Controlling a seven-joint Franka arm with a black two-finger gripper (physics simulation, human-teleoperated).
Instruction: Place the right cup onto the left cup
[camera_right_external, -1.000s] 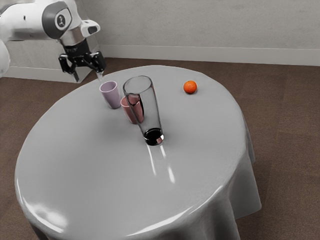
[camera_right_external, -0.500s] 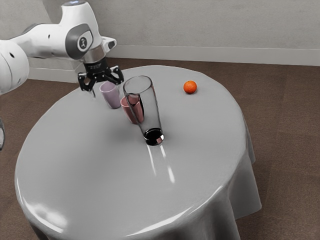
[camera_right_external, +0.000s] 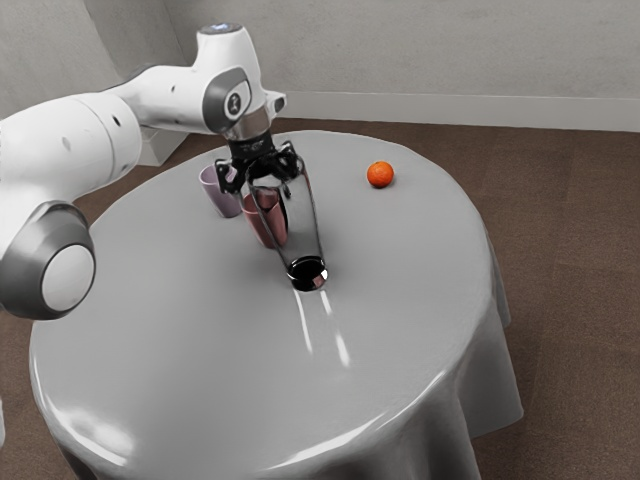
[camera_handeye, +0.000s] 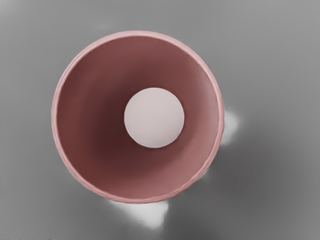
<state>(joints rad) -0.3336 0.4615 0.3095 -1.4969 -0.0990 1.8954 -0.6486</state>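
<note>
Fingers (camera_right_external: 230, 182) spread apart, just above the upright pink cup (camera_right_external: 268, 230), its open mouth beneath them, purple cup (camera_right_external: 223, 203) near

Soft, even light; white glare streaks glossy tablecloth (camera_right_external: 200, 340); shadow inside pink cup (camera_handeye: 95, 120).

Well apart from the jaws, one camera is slanting down across the table (camera_right_external: 200, 350); another, beside them, is peering closely into the pink cup (camera_handeye: 87, 115) both are showing.
</note>
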